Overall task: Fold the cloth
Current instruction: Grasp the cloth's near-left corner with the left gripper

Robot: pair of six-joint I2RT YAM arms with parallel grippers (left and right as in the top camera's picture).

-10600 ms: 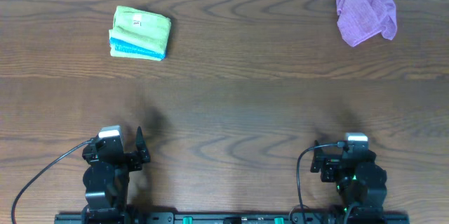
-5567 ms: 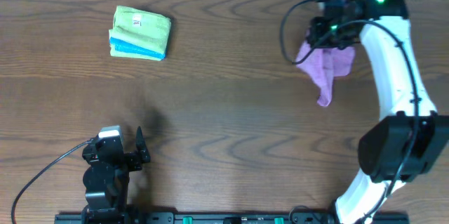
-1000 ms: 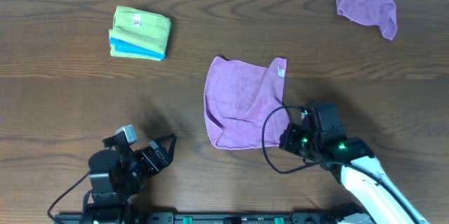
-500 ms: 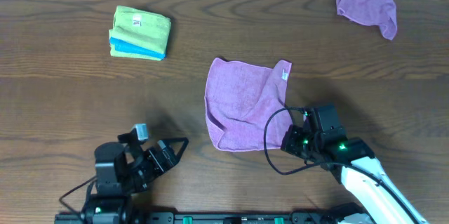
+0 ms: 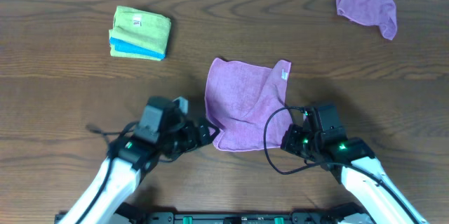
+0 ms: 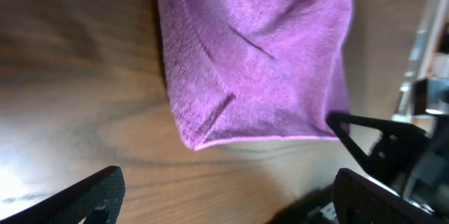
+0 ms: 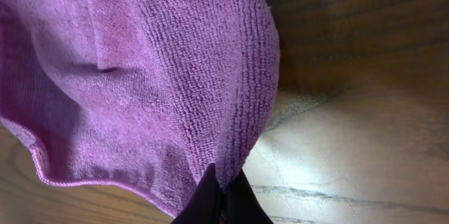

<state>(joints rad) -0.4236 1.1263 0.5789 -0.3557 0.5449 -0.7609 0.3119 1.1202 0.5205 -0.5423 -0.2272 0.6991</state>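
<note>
My right gripper (image 7: 223,197) is clenched on the near right corner of the purple cloth (image 5: 245,104). My left gripper (image 6: 228,185) is spread wide and grasps nothing; the cloth's near left corner lies just ahead of it, between its fingers.

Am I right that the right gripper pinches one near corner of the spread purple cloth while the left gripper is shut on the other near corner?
Not quite. The left gripper is open, its fingers spread wide and gripping nothing, with the corner of the spread purple cloth just ahead, as the left wrist view shows. The right gripper does pinch its near corner.
</note>
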